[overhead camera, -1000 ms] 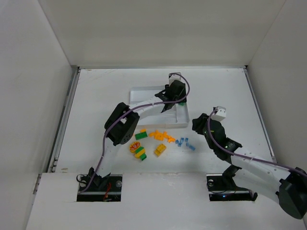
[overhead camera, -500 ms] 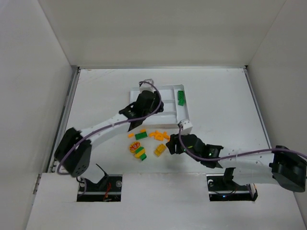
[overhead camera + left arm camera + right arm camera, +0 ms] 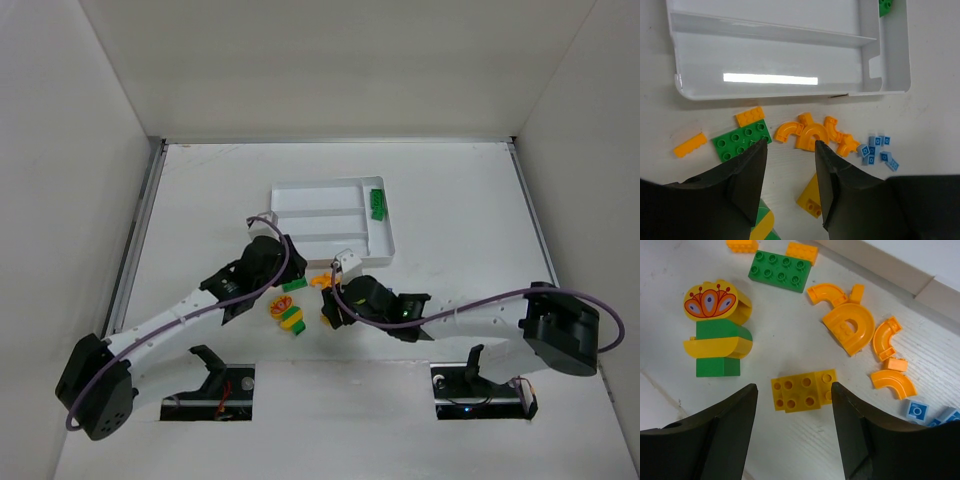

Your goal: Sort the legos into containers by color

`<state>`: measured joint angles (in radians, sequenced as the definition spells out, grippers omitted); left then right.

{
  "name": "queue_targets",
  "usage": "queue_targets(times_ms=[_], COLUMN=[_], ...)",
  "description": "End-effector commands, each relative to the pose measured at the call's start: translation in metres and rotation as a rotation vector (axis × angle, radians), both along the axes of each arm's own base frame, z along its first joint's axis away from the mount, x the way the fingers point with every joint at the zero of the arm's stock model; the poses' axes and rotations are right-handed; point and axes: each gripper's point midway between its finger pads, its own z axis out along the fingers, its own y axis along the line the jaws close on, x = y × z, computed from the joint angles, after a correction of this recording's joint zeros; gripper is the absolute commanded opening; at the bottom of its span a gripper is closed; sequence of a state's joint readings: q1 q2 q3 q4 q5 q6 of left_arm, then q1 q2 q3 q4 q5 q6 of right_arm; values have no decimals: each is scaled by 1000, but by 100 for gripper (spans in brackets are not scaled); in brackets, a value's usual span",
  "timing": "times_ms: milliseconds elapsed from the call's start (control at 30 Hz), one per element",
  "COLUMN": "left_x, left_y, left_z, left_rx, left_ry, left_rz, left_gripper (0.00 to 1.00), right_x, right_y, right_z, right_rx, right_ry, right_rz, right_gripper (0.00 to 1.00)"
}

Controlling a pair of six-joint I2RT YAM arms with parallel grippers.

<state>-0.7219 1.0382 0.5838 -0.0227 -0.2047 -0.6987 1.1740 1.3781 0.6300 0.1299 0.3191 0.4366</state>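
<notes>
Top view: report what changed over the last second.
Left gripper drew back from the side section of the tray, where a green brick now lies, to the loose bricks; jaws open, empty. Right gripper swung in from the right over the yellow brick, open. Tray and loose bricks stayed put.

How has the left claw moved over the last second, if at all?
Yes. The left gripper pulled back from over the tray, down-left in the top view, now just past its near edge.
</notes>
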Motion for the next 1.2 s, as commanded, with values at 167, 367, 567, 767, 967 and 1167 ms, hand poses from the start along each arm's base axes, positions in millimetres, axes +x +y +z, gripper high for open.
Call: queue_targets(times_ms=[167, 367, 567, 767, 967, 1167], left_x=[-8, -9, -13, -20, -29, -25], left_y=[0, 1, -4, -24, -49, -61], left_z=[7, 9, 23, 46, 53, 51], left_rx=[-71, -82, -128, -224, -303, -406], left_ry=[10, 7, -12, -38, -45, -30], left_rz=[-14, -14, -30, -79, -135, -128], left_gripper=[40, 40, 40, 40, 42, 47], right_x=[-4, -3, 3, 37, 60, 69], right_y=[10, 7, 7, -11, -14, -10], right_z=[-7, -19, 3, 52, 77, 89], right_rx=[-75, -126, -54, 117, 283, 372], right_ry=[42, 67, 38, -14, -1, 15], right_rz=[29, 9, -29, -127, -165, -178], right_gripper=[64, 48, 29, 26, 26, 26])
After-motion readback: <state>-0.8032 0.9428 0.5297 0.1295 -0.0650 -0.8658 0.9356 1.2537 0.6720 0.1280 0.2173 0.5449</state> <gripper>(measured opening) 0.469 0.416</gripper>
